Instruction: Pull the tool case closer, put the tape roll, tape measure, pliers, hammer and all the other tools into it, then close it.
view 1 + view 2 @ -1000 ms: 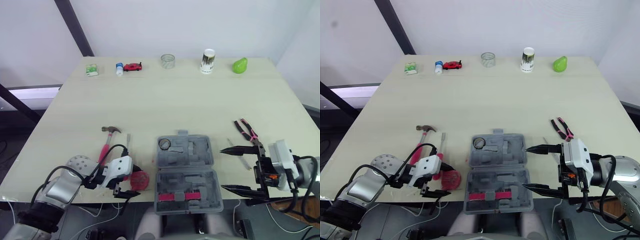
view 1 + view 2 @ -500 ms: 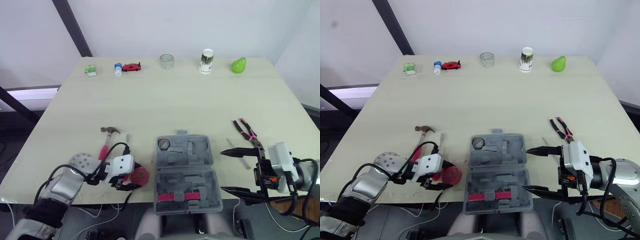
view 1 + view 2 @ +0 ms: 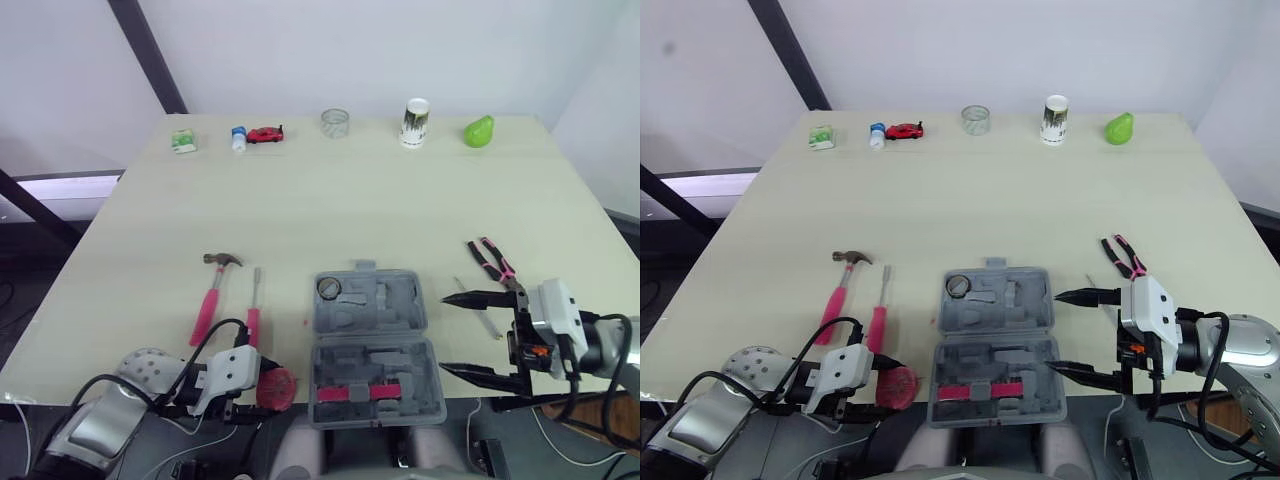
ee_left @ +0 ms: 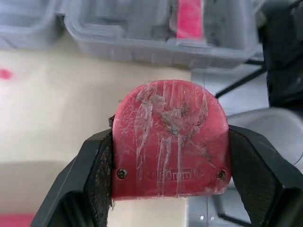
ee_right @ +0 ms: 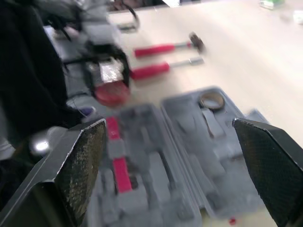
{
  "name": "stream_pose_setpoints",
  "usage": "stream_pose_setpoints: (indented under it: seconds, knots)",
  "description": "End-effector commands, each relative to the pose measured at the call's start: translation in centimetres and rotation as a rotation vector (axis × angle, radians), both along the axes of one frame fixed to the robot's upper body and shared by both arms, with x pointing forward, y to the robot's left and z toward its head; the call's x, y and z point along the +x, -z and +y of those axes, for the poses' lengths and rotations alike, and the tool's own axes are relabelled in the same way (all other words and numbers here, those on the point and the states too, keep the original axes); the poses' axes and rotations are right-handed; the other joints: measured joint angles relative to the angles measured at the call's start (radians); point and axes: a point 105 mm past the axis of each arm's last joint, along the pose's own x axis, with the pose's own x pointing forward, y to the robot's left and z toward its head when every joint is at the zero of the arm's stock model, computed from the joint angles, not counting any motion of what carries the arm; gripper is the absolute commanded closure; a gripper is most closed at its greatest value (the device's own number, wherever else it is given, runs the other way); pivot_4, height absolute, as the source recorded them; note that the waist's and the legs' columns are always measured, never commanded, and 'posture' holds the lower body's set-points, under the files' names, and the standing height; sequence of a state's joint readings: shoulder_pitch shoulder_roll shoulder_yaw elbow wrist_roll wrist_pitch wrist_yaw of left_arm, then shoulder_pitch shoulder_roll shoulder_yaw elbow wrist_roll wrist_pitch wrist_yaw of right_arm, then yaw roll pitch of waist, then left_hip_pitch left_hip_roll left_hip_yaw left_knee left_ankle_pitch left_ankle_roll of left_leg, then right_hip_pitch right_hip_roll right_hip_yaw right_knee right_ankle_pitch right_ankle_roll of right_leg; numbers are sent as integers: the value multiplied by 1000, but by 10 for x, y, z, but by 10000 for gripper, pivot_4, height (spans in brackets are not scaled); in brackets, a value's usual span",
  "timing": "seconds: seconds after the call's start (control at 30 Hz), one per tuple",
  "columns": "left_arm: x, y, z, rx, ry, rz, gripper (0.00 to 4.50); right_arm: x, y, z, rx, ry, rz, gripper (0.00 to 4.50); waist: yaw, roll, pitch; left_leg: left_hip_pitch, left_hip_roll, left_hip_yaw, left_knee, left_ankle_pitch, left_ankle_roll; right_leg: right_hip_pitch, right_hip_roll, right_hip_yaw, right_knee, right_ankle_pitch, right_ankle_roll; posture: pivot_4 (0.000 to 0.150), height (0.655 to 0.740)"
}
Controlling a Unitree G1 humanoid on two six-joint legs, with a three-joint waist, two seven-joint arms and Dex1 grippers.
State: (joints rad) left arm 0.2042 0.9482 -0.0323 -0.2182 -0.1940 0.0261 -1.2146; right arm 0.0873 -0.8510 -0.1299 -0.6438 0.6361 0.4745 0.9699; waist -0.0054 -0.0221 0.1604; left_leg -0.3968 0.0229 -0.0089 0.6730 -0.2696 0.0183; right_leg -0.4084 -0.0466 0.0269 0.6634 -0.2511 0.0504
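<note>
Left gripper [image 4: 173, 177] clamped red plastic tape measure [image 4: 169, 132], 8 o'clock of open grey plastic tool case [image 3: 375, 345]; right gripper [image 3: 444, 333] gaped, empty.

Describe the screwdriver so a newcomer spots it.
Find the open grey tool case at the near edge of the table. Two pink-handled tools lie to its left; the screwdriver is the one nearer the case, its shaft plain where the hammer has a head.

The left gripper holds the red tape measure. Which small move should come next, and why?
Probably carry it rightward over the open tool case: the left gripper is shut on the tape measure, which is beside the case, not inside.
</note>
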Motion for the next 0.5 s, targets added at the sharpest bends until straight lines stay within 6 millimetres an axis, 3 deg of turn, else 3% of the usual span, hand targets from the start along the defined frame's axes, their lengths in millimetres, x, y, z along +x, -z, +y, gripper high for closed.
stream_pose_setpoints:
  seconds: [0.03,0.23,0.37,0.5]
  knots:
    - [8,-31,-4,-35,1,-65,15740,8,3,0,-30,51,8,0,2,1,0,0,0,0,0,0,0,0,0,0,0,0,0,1500,7400]
    - [18,-73,-16,-100,15,-103,15740,18,-5,14,-14,71,17,0,-5,1,0,-1,-1,0,0,0,0,0,0,0,-1,0,0,1500,7400]
    - [24,-92,-25,-131,30,-131,15740,25,-8,22,30,121,206,0,-8,1,0,-1,-1,0,0,0,0,0,0,0,0,0,0,1500,7400]
    - [49,-100,-41,-161,48,-170,15740,34,-11,39,72,131,328,0,-5,1,0,-1,-2,0,0,0,0,0,1,0,0,0,0,1500,7400]
